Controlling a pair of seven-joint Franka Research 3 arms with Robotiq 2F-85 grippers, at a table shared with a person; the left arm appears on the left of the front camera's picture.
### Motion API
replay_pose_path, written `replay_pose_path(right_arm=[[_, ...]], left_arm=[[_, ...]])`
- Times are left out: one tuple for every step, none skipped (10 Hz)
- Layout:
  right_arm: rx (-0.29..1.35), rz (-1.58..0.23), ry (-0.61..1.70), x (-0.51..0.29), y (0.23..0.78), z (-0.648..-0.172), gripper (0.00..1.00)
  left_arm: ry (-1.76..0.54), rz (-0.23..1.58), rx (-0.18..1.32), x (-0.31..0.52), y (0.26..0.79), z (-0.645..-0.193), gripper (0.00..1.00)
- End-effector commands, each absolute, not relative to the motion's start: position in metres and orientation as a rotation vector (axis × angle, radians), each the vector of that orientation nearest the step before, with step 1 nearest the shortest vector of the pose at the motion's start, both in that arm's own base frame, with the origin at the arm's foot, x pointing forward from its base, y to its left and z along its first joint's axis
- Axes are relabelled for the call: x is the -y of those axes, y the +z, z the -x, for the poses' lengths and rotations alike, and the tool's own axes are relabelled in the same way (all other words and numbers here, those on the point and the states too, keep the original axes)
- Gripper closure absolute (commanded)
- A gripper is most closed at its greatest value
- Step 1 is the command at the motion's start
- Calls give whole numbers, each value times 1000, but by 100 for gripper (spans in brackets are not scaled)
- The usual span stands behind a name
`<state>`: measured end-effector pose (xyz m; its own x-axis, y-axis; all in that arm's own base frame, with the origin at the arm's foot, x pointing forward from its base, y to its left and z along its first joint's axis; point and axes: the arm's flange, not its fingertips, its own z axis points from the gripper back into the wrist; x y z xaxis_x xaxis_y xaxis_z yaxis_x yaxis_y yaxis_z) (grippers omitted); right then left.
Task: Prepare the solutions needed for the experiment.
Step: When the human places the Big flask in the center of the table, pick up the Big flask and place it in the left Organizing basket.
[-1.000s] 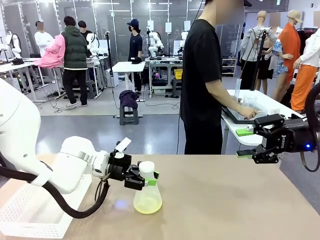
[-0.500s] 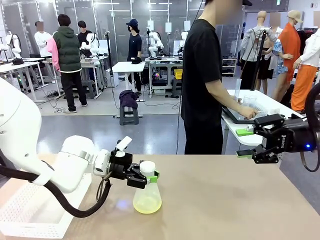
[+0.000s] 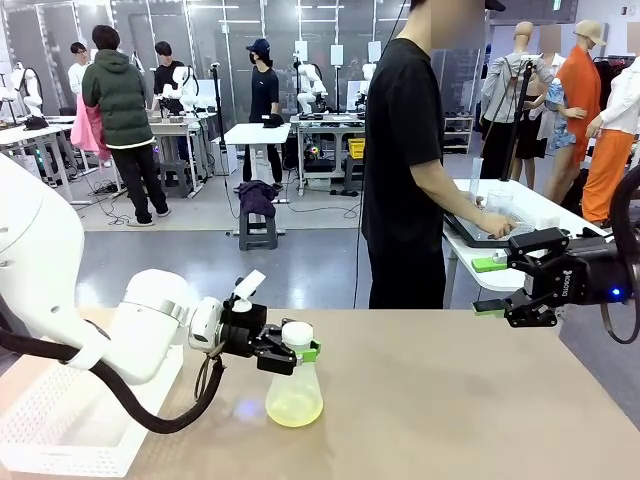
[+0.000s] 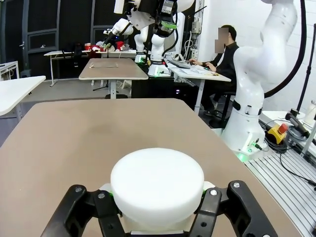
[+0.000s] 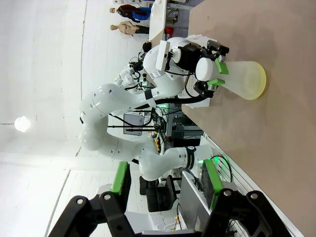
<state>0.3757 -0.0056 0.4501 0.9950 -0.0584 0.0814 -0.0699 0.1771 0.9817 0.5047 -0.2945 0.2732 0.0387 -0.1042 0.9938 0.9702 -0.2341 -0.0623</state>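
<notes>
Where the frosted whitish conical flask [image 3: 295, 390] stands on the tan table [image 3: 450, 400], a shallow pool of pale yellow clear solution [image 3: 294, 410] shows through its wide base, and a broad white round cap [image 3: 297, 334] tops its narrow neck. From the left wrist camera that cap [image 4: 157, 183] looks like a thick white disc seated between the black fingers [image 4: 74, 207]. The left hand [image 3: 290, 352] is clenched on the flask's neck just under the cap, reaching in level from the flask's left side, green pads [image 3: 312, 350] pressed against the neck. Beside the flask, to its left, a white perforated plastic tray [image 3: 60, 425] sits at the table's edge. The right hand [image 3: 488, 286] (seen well apart from the flask, off to its right and above the table's far edge) hangs with its green-padded fingers spread and grasps nothing. From the right wrist camera the flask [image 5: 242, 79] appears sideways, yellow at its base.
</notes>
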Motion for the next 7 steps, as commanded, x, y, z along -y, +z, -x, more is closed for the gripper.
replay_pose_path(right_arm=[[110, -1399, 17, 6, 452, -375, 26], [110, -1399, 17, 6, 452, -375, 26], [110, -1399, 17, 6, 452, -375, 26], [110, -1399, 17, 6, 452, -375, 26], [110, -1399, 17, 6, 452, -375, 26], [110, -1399, 17, 6, 452, -375, 26], [110, -1399, 17, 6, 452, -375, 26]], left_arm=[[-1441, 1268, 973, 284, 283, -501, 87], [-1467, 1257, 980, 282, 299, -497, 87], [-1493, 1257, 1003, 278, 316, -492, 87], [-1517, 1249, 1019, 270, 336, -489, 87], [-1545, 1231, 1036, 259, 355, -486, 87], [-1573, 1213, 1039, 247, 377, -481, 87], [-1594, 1211, 1039, 234, 397, -478, 87]])
